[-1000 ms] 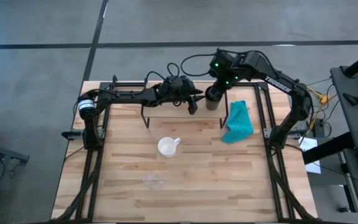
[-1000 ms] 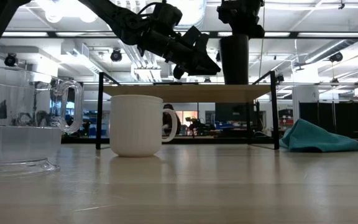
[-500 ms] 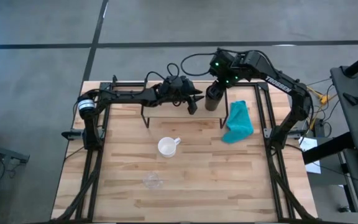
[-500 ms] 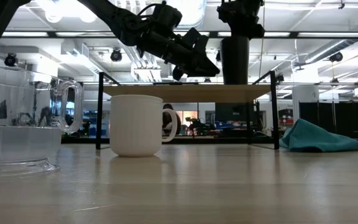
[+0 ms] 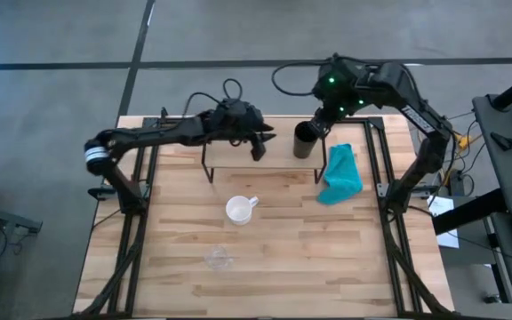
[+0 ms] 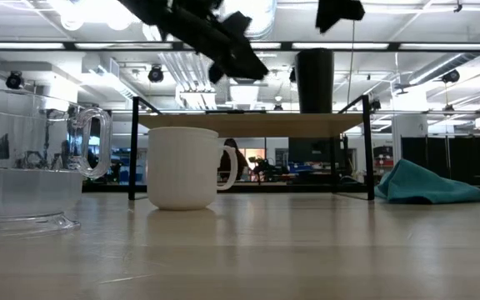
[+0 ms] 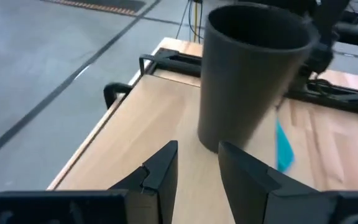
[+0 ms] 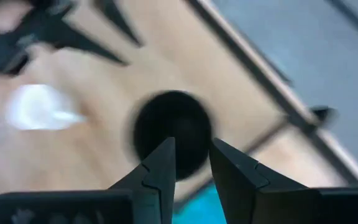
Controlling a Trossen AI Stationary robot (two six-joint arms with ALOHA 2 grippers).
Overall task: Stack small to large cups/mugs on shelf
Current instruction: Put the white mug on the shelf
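Note:
The black cup (image 5: 305, 140) stands upright on its base at the right end of the shelf (image 5: 274, 169), and shows in the low view too (image 6: 315, 81). The white mug (image 5: 240, 210) and the clear glass cup (image 5: 218, 258) stand on the tabletop nearer the front. My right gripper (image 5: 322, 121) hangs above the black cup (image 8: 173, 130), clear of its rim, fingers a narrow gap apart. My left gripper (image 5: 258, 148) hovers over the shelf just left of the cup (image 7: 253, 74), pointing at it, fingers also slightly apart.
A teal cloth (image 5: 340, 175) lies crumpled on the table right of the shelf. Black frame rails (image 5: 136, 204) run along both table sides. The shelf top (image 6: 248, 123) left of the black cup is bare. The mug (image 6: 186, 167) and glass (image 6: 23, 167) stand in front.
My right gripper has lifted off the top of the black cup and moved up and a little toward the far edge. My left gripper has drawn back up and toward the table's left. The black cup stays upright on the shelf.

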